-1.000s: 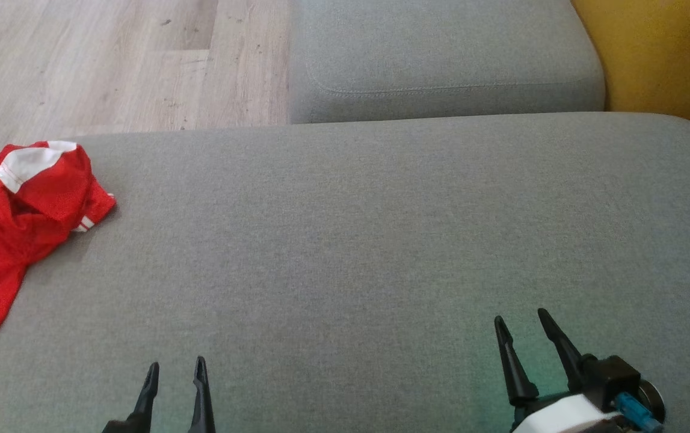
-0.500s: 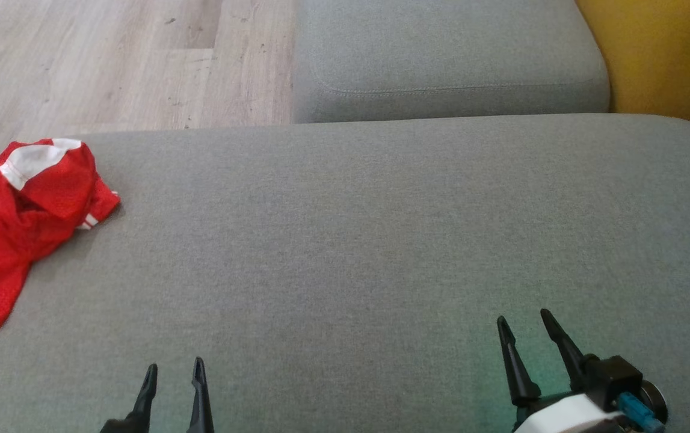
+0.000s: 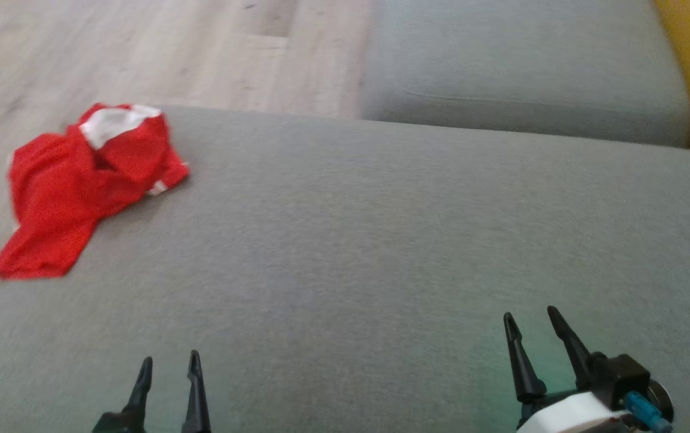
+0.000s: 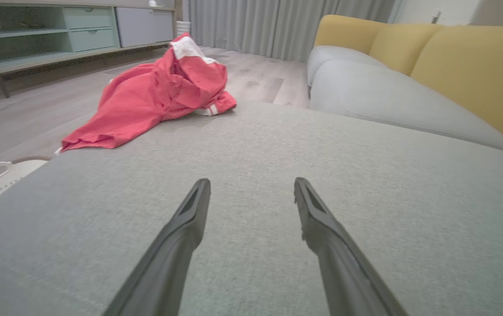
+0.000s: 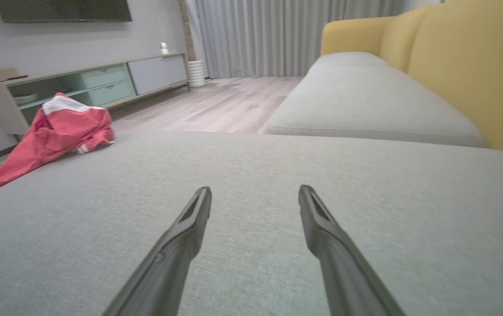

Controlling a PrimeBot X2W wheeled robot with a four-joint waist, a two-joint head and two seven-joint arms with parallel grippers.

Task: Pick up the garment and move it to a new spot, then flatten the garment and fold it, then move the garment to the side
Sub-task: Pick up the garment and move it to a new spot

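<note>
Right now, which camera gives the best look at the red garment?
The left wrist view: the red garment is largest and sharpest there, crumpled on the grey cushion, white panel on top. The head view shows the garment whole from above but blurred; the right wrist view shows the garment smaller, far left.

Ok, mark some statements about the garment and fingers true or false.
The garment lies crumpled near the cushion's far left corner. True.
The left fingers grip the garment. False: they are open, empty and well short of it.
The right fingers are open. True.
The garment is blue. False: it is red with white trim.
</note>
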